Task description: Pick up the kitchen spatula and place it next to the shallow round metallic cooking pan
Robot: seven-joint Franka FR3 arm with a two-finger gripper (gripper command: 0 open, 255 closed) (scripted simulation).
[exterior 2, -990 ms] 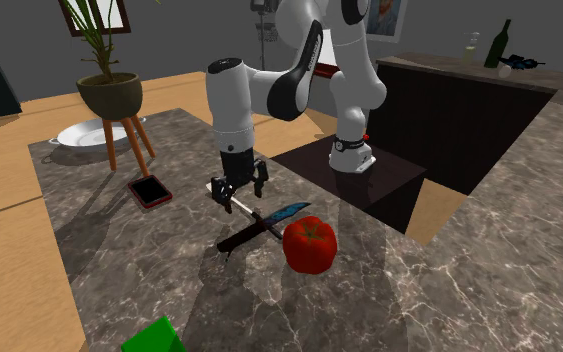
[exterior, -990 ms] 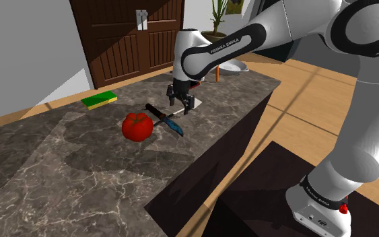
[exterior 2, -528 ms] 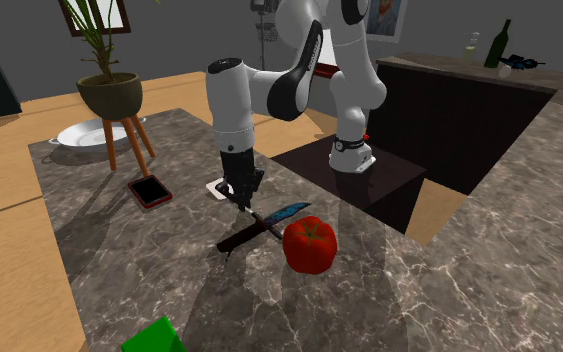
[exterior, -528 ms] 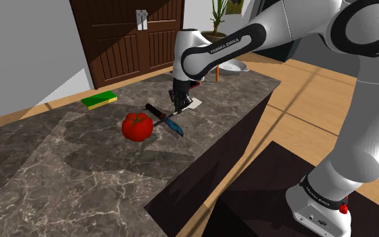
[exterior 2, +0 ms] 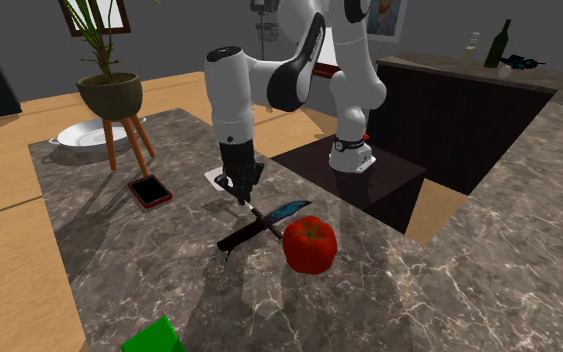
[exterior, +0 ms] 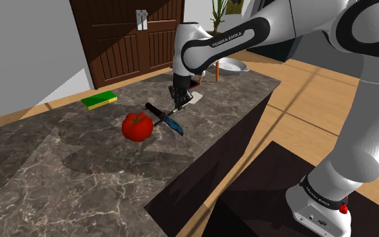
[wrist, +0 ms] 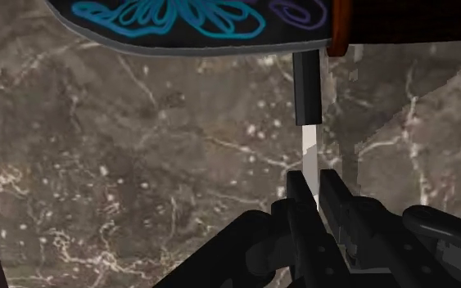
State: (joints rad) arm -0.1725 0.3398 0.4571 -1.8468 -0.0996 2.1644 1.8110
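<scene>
Dark stone with pale veins is seen all over the counter [exterior: 66, 175]. In the shoulder view, a green sponge [exterior: 99, 100] is found furthest to the left, near the counter's far edge. Next a round red tomato [exterior: 138, 125] is seen. Just beside it, on its right, a knife [exterior: 164, 118] is laid flat, with its blue patterned blade turned toward the near edge. A little further right, the black gripper [exterior: 178, 101] is pointed down at the counter. The spatula [exterior: 194, 98] is held in it, and its flat white end sticks out to the right. At the far right end of the counter the shallow grey pan [exterior: 229, 64] is seen, well apart from the spatula.

In the second exterior view the pan [exterior 2: 81, 136] is found at the left, by a potted plant [exterior 2: 109, 92] on a stand. A small flat black thing with a red rim [exterior 2: 150, 190] is laid further right. Then the spatula's white end [exterior 2: 215, 180] is seen just left of the gripper [exterior 2: 239, 192]. After that come the knife [exterior 2: 264, 225] and the tomato [exterior 2: 310, 243].

In the wrist view a thin white strip of the spatula [wrist: 310, 151] is pinched between the two black fingers [wrist: 335, 196]. A black part of it is seen further out, by the knife [wrist: 179, 20]. Whether the spatula touches the counter cannot be told.
</scene>
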